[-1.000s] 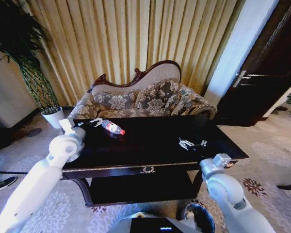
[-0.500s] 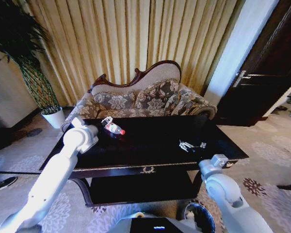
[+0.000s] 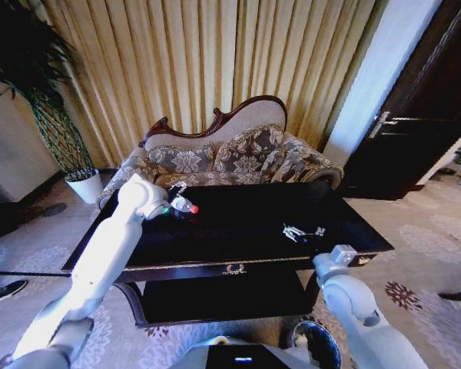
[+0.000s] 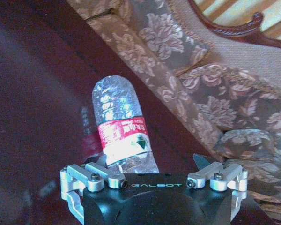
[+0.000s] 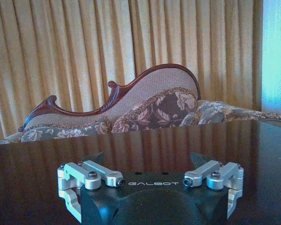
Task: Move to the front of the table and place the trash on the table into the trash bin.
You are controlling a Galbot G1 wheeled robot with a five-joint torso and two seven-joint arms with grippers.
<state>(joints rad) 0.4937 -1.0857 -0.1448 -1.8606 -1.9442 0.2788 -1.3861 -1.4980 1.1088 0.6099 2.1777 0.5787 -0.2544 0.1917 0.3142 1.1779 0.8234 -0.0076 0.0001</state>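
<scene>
Reaching across the desk (image 3: 238, 231) with left end effector (image 4: 154, 171) spread wide around the lying bottle (image 4: 122, 129), not yet pinching. Right end effector (image 5: 150, 176) also spread, low at the desk's front edge. Trash bin (image 3: 316, 344) on the floor below, contents unreadable.

I see a crinkled clear plastic bottle (image 4: 121, 126) lying on the table (image 3: 238, 231) of dark, glossy, mirror-smooth wood.
</scene>
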